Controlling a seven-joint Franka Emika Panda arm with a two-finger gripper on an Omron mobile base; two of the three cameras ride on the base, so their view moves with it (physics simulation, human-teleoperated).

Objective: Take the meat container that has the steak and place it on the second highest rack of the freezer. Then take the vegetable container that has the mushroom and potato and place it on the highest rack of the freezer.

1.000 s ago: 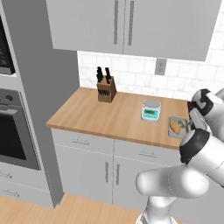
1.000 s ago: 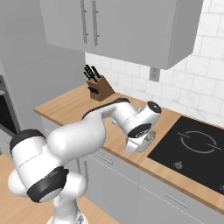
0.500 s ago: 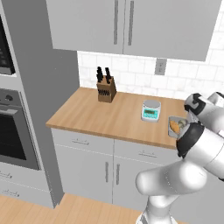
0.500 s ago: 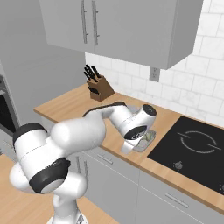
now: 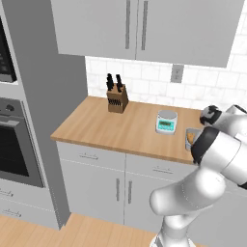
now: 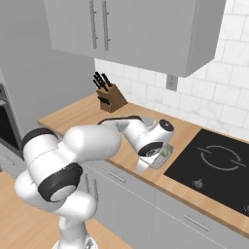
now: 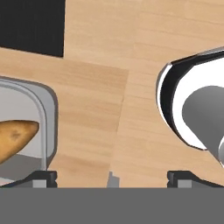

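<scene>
The vegetable container (image 7: pixel 47 127) is a grey tray at the left of the hand view, with the orange-brown potato (image 7: pixel 15 136) lying in it. My gripper (image 7: pixel 113 177) hovers above the wooden counter (image 7: pixel 100 100), open, with nothing between its fingers. Its left fingertip (image 7: pixel 41 177) is by the tray's near wall. From the left base view the tray (image 5: pixel 190 138) sits right of the scale, partly behind my arm. In the right base view my hand covers the left part of the tray (image 6: pixel 164 156), and the pale mushroom (image 6: pixel 166 151) peeks out. The meat container, the steak and the freezer are out of view.
A teal kitchen scale (image 5: pixel 166 121) and a knife block (image 5: pixel 117 97) stand on the counter to the tray's left. A black cooktop (image 6: pixel 221 165) lies right of the tray. Wall cabinets (image 5: pixel 144 26) hang overhead. An oven (image 5: pixel 12 140) is at the far left.
My hand has dropped a little closer to the tray at the counter's front edge. The fingers have stayed open, and the tray has not moved.
</scene>
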